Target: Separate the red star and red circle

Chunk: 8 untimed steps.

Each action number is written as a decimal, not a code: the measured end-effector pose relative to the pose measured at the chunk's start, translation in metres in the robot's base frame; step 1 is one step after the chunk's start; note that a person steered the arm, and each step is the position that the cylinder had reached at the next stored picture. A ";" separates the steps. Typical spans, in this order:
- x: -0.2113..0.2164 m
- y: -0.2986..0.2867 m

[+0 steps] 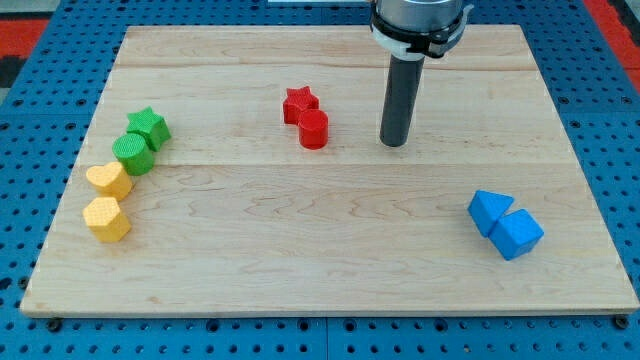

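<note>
The red star (299,102) lies above the board's middle, touching the red circle (314,129), which sits just below and to its right. My tip (394,142) rests on the board to the right of the red circle, about a block's width or more away, touching neither block.
At the view's left a green star (149,126), a green circle (133,153), a yellow heart (109,180) and a yellow hexagon-like block (107,219) form a curved line. At the lower right a blue triangle (489,210) and a blue cube-like block (518,234) touch. The wooden board (330,270) lies on a blue pegboard.
</note>
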<state>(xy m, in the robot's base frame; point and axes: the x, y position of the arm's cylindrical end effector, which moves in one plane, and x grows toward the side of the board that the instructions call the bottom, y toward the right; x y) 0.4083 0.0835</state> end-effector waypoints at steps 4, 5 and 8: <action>0.011 -0.002; 0.028 -0.039; 0.031 -0.213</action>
<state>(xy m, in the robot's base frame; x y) 0.4389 -0.1291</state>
